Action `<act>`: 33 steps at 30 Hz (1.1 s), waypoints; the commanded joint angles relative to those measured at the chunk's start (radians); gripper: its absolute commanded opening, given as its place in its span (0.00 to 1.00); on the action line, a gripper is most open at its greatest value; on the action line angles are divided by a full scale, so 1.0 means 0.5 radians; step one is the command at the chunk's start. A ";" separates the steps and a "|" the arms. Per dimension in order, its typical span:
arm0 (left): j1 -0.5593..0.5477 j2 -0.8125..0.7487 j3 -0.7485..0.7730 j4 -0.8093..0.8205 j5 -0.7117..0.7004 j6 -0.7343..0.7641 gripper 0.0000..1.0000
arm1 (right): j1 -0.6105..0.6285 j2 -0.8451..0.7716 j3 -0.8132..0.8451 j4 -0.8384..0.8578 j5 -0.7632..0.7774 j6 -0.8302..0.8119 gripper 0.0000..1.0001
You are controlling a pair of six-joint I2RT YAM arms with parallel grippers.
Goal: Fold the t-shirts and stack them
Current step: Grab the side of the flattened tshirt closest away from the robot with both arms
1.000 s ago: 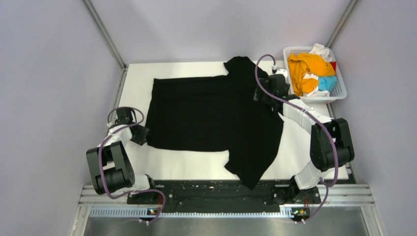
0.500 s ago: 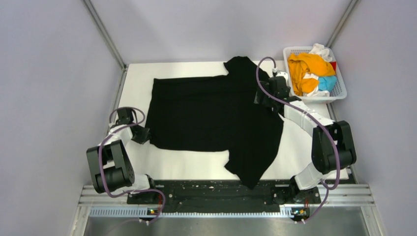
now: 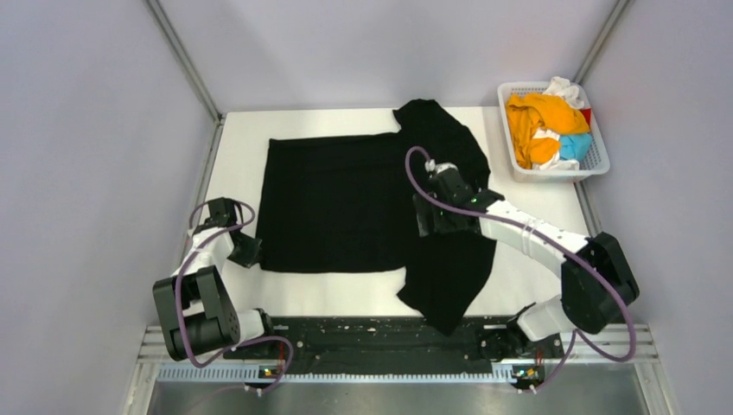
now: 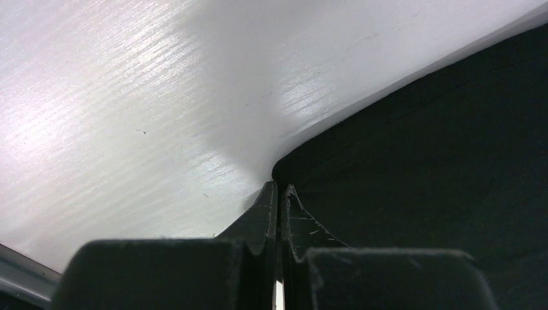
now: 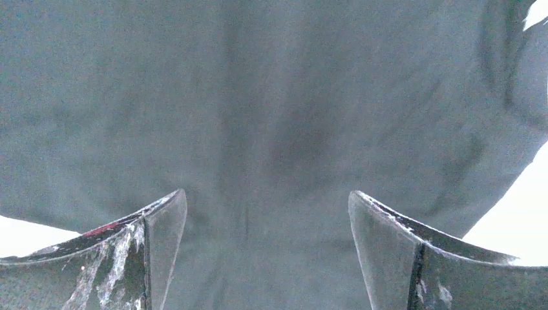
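— Overhead view first. Whereabouts of the black t-shirt (image 3: 346, 203)?
— Spread flat across the bench (image 3: 242, 147), one sleeve toward the far edge, the other trailing to the near edge. Orange t-shirt (image 3: 540, 121) and others heaped in the basket (image 3: 596, 160), far right.
— And the left pincer (image 3: 251, 252)?
— Low at the near left hem corner. Right pincer (image 3: 430, 226) above the cloth near the trailing sleeve.
— Left wrist view?
— Pressed together right at the corner tip, seemingly nipping only the very edge of the black t-shirt (image 4: 439, 161). Thin bite.
— Right wrist view?
— Right pincer (image 5: 265, 197) spread wide over dark cloth, pinching nothing.
— Advice for the fold?
— Best to confirm the left bite before lifting, since it could slip. Then take a matching hold on the right, raise both together, keep the hem taut and lay it over evenly.
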 commanded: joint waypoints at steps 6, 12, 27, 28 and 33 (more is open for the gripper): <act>-0.003 -0.009 0.048 -0.066 -0.049 0.115 0.00 | 0.614 -0.311 -0.207 -0.918 -0.311 0.405 0.83; -0.003 -0.103 -0.029 -0.021 0.015 0.143 0.00 | 0.944 -0.190 -0.385 -0.834 -0.376 0.753 0.70; -0.003 -0.217 -0.056 -0.041 -0.006 0.081 0.00 | 1.108 -0.002 -0.549 -0.682 0.079 1.207 0.16; -0.004 -0.226 -0.053 -0.050 -0.011 0.075 0.00 | 1.109 -0.039 -0.558 -0.683 0.048 1.210 0.05; -0.003 -0.305 -0.050 -0.171 -0.110 0.037 0.00 | 1.114 -0.278 -0.594 -0.737 -0.256 1.155 0.00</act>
